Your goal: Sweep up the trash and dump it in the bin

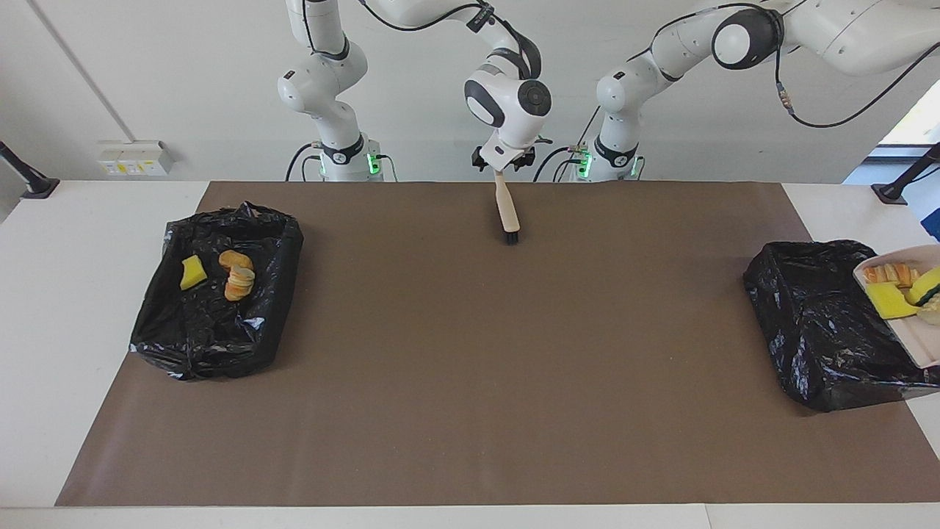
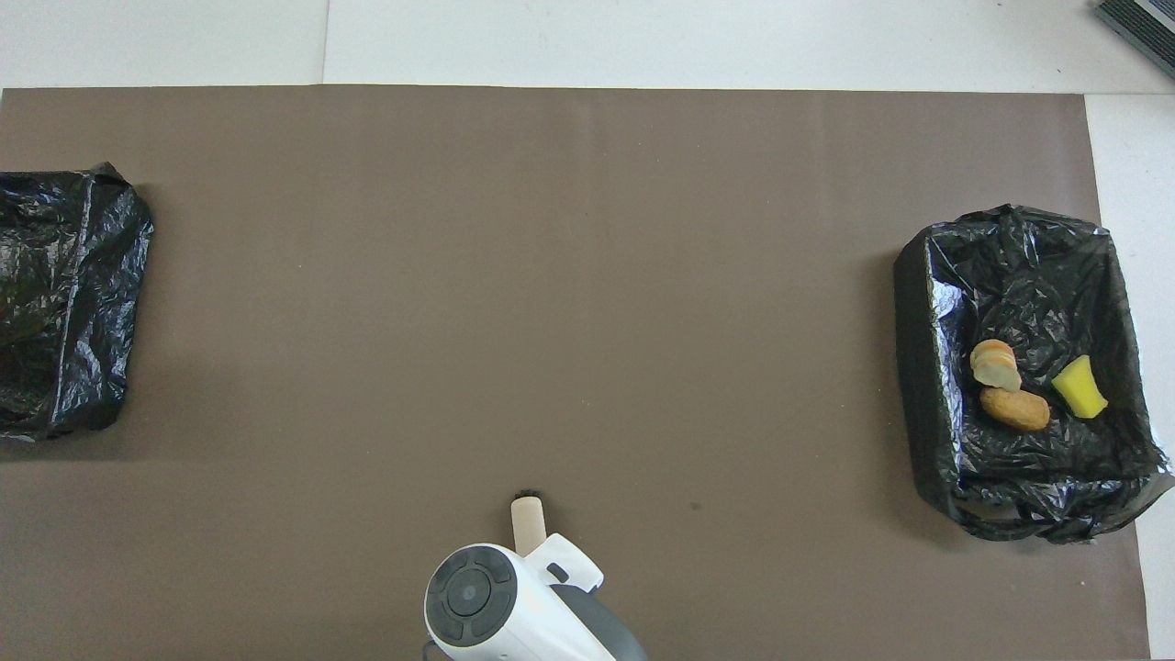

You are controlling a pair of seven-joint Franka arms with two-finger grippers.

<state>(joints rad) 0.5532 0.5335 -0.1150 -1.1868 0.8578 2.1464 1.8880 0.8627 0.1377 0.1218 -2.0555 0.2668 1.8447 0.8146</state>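
Note:
A pink-beige dustpan (image 1: 918, 339) hangs tilted over the black-lined bin (image 1: 815, 323) at the left arm's end, half cut off by the view's edge. It carries trash: a yellow sponge chunk (image 1: 890, 300) and orange bread pieces (image 1: 888, 273). My left gripper is out of view past that edge. Over the mat's edge closest to the robots, my right gripper (image 1: 502, 163) stands open around the top of a wooden brush (image 1: 507, 209), whose black bristles rest on the mat. From overhead, only the brush's (image 2: 528, 521) handle shows under the wrist.
A second black-lined bin (image 1: 213, 323) sits at the right arm's end and holds a yellow chunk (image 1: 193, 273) and bread pieces (image 1: 236, 275). A brown mat (image 1: 470, 367) covers the table between the two bins.

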